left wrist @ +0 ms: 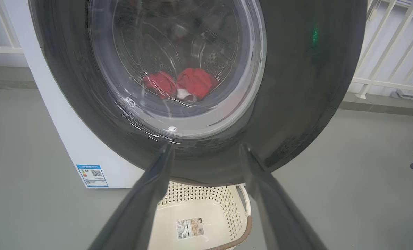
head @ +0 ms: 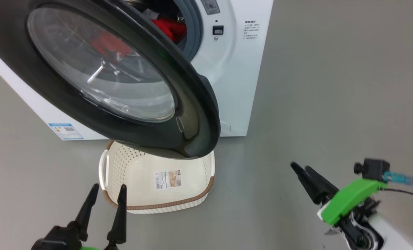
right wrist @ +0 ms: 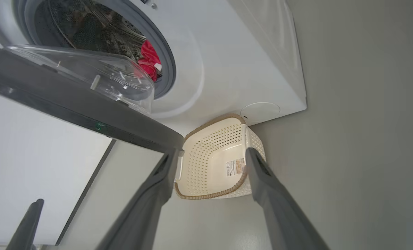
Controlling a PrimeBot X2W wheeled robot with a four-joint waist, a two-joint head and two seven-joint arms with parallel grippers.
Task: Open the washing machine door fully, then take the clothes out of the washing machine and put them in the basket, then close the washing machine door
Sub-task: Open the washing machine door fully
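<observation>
Washing machine door [head: 123,80] hangs part-open over the basket [head: 137,173], probably blocking my drop; clothes [head: 168,27] inside; left end effector [head: 109,187] and right end effector [head: 299,166] both spread, empty.

The clothes [head: 170,27] lie inside the washing machine [head: 237,76], behind the part-open washing machine door [head: 196,104]. The basket [head: 123,166] stands on the floor [head: 331,104] just before the machine, beneath the door's lower edge.

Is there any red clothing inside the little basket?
No, the basket holds just a sticker on its bottom; the red clothes lie inside the washing machine.
</observation>
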